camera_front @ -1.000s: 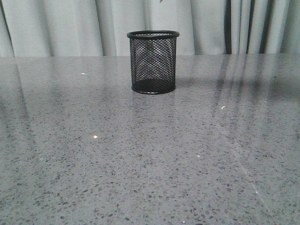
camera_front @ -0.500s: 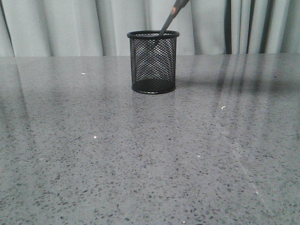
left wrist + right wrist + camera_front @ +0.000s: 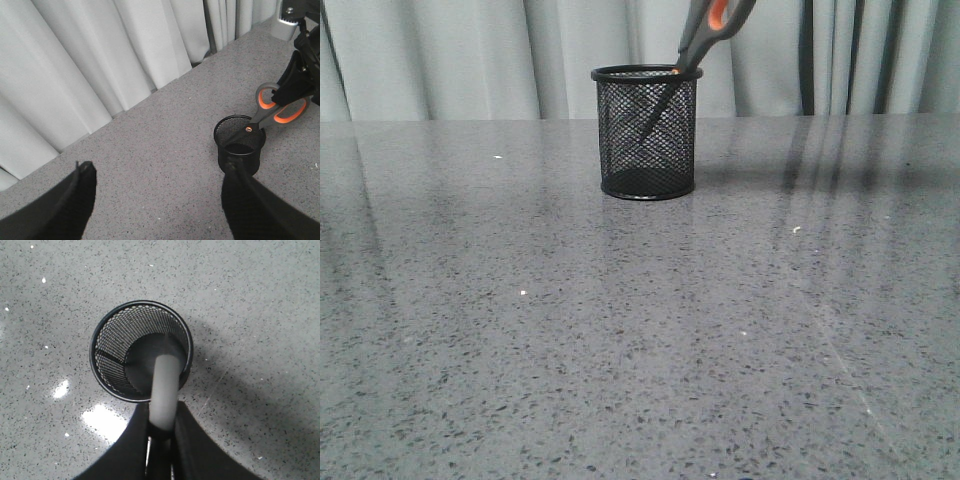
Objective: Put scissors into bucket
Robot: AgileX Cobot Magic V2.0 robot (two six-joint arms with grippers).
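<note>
The bucket (image 3: 630,140), a black mesh cup, stands upright on the table at the back middle. The scissors (image 3: 710,30) slant down from the upper right; their grey and orange handles are above the rim and the dark blades are inside the cup. My right gripper (image 3: 161,435) is shut on the scissors (image 3: 165,380) and slants down toward the bucket (image 3: 107,335) from the right. In the left wrist view it holds the scissors (image 3: 272,107) by the handles above the bucket (image 3: 222,131). My left gripper (image 3: 157,200) is open and empty, raised off to the left of the cup.
A grey speckled table (image 3: 620,330) runs back to pale curtains (image 3: 470,60).
The scissors came into the front view from above and moved down; their blades now reach well inside the cup. The bucket has not moved.
</note>
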